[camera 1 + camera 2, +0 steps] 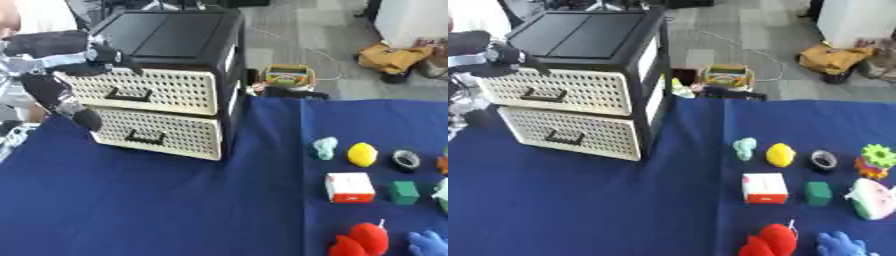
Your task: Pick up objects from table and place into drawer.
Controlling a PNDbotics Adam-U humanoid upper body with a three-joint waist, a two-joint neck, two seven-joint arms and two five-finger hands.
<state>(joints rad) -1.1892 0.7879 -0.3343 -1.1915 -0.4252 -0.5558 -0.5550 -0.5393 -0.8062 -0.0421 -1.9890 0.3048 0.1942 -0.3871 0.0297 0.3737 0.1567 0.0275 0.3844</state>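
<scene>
Hovering left hand beside closed drawers, finger state unclear; objects untouched on blue table

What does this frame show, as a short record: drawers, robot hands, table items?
drawers: drawer unit with upper drawer and lower drawer, both shut
left robot hand: beside the drawer fronts, holding nothing
right robot hand: not in view
table items: white and red box, green block, yellow object, tape roll, red object, all on the blue cloth

Bare cloth before closed drawers
</scene>
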